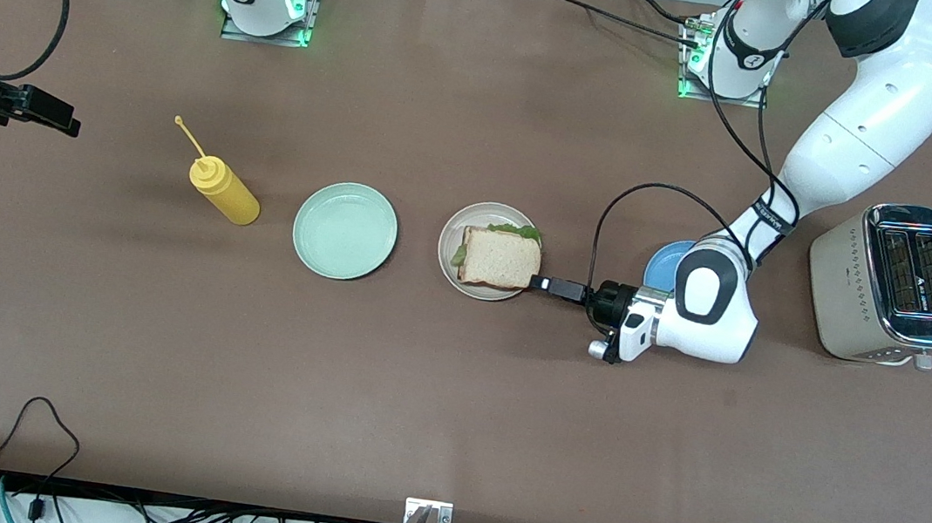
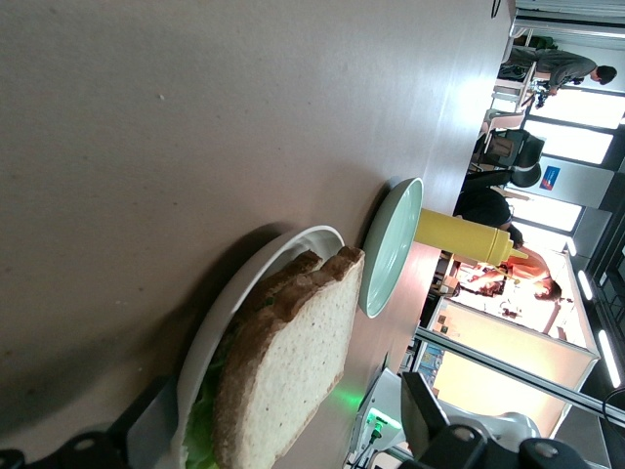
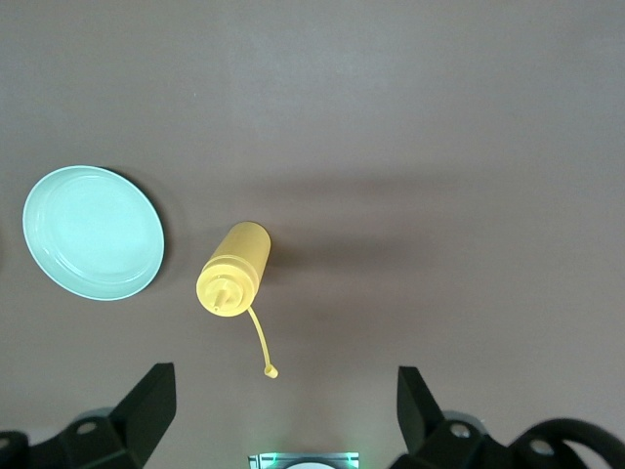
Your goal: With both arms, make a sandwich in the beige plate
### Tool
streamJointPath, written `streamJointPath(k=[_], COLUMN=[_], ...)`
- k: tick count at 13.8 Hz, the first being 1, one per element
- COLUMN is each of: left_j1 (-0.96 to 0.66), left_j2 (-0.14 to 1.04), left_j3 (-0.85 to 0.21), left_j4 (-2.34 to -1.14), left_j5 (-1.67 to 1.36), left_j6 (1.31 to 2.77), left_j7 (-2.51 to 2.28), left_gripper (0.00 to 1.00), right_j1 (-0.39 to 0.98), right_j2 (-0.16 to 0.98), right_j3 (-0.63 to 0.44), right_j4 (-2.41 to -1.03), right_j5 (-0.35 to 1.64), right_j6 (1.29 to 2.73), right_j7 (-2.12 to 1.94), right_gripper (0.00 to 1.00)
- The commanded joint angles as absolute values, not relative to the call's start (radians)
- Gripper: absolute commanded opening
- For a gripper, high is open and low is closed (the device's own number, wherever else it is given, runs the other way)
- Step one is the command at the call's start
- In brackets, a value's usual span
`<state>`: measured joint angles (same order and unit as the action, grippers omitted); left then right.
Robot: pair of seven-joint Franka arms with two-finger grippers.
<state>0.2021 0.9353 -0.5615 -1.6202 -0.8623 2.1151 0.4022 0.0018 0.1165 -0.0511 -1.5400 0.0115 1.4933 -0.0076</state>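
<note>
The sandwich (image 1: 500, 257) lies in the beige plate (image 1: 449, 242) at mid-table, a pale bread slice on top and green lettuce (image 1: 522, 231) poking out at its edges. My left gripper (image 1: 547, 285) lies low and level at the plate's rim toward the left arm's end, open. In the left wrist view the sandwich (image 2: 293, 362) stands between its spread fingers (image 2: 146, 430), with the plate rim (image 2: 283, 249) under it. My right gripper (image 1: 52, 116) waits raised toward the right arm's end of the table, open (image 3: 283, 410) and holding nothing.
A mint-green plate (image 1: 345, 230) sits beside the beige one, and a yellow squeeze bottle (image 1: 226, 192) lies beside that. A blue plate (image 1: 666, 262) is partly hidden by the left arm. A toaster (image 1: 889, 283) stands toward the left arm's end.
</note>
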Motion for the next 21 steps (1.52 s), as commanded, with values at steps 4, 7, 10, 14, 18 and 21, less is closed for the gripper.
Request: streamJointPath(k=[4,7,10,14,18,21], left_j1=[0.337,0.363,0.383,0.38,0.354,0.217], left_j2=[0.856,0.787,0.706,0.654,0.65,0.582], left_j3=[-0.557,-0.552,-0.551,-0.551,-0.54,-0.351], left_j4=[-1.629,-1.631,-1.631,-1.611,-1.576,-1.554], left_j5=[-0.781,-0.749,-0.614,-0.347,-0.181,-0.132], left_j6=[1.916,1.853,1.836,1.847,1.853,1.853], left_j7=[0.41,0.4,0.33,0.264,0.261,0.259], left_gripper=[1.0,1.0,1.0,1.0,1.0,1.0], right_j1=[-0.006,-0.006,-0.006,-0.006,-0.006,-0.006], right_j2=[0.12,0.12,0.12,0.12,0.12,0.12], right_j3=[-0.046,-0.046,-0.046,-0.046,-0.046,-0.046], right_j4=[-1.526,-1.526,-1.526,-1.526,-1.526,-1.528], right_j5=[0.029,0.029,0.029,0.029,0.029,0.029], right_j6=[1.477,1.477,1.477,1.477,1.477,1.476], right_j7=[-0.008,-0.011,-0.015,-0.017,-0.017,-0.017], right_gripper=[1.0,1.0,1.0,1.0,1.0,1.0])
